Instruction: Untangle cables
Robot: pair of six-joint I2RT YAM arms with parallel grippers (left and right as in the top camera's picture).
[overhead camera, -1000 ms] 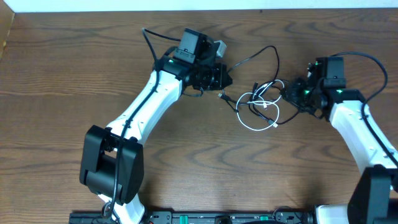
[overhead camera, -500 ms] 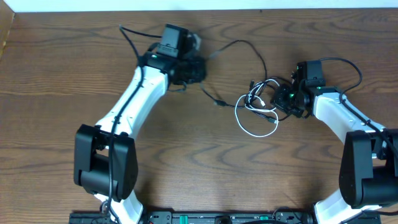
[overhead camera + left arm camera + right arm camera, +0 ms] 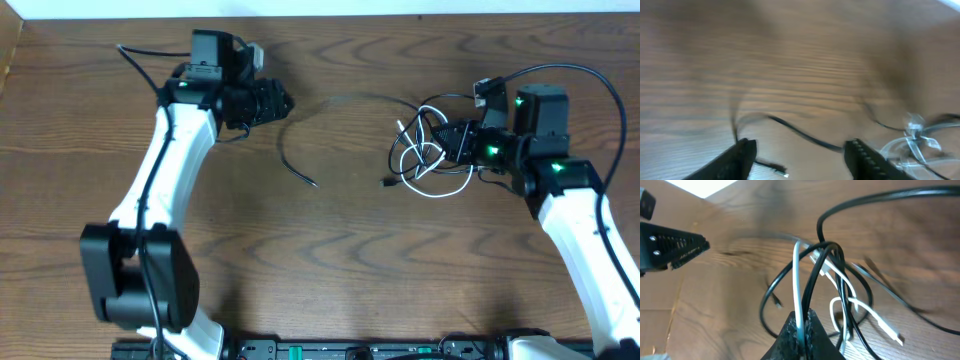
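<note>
A loose end of the black cable (image 3: 289, 164) curves over the wooden table, free of my left gripper (image 3: 280, 102), which hangs open above and left of it. In the left wrist view the black cable (image 3: 800, 134) passes below the open left gripper (image 3: 800, 147), with its plug end by the left finger. The white cable (image 3: 428, 168) is looped together with the black one at the right. There my right gripper (image 3: 452, 140) is shut on both strands. The right wrist view shows the white cable (image 3: 796, 280) and black cable (image 3: 812, 282) pinched side by side in the right gripper (image 3: 802, 319).
Thick black arm wires (image 3: 140, 60) (image 3: 590, 80) arc off the left arm and the right arm. The table's far edge (image 3: 400, 16) meets a white strip at the top. Bare wood lies between the arms and toward the front.
My left gripper has pulled back to the left and opened, letting go of the black cable, whose end now lies on the table. The right gripper has shut on the tangle and moved up.
</note>
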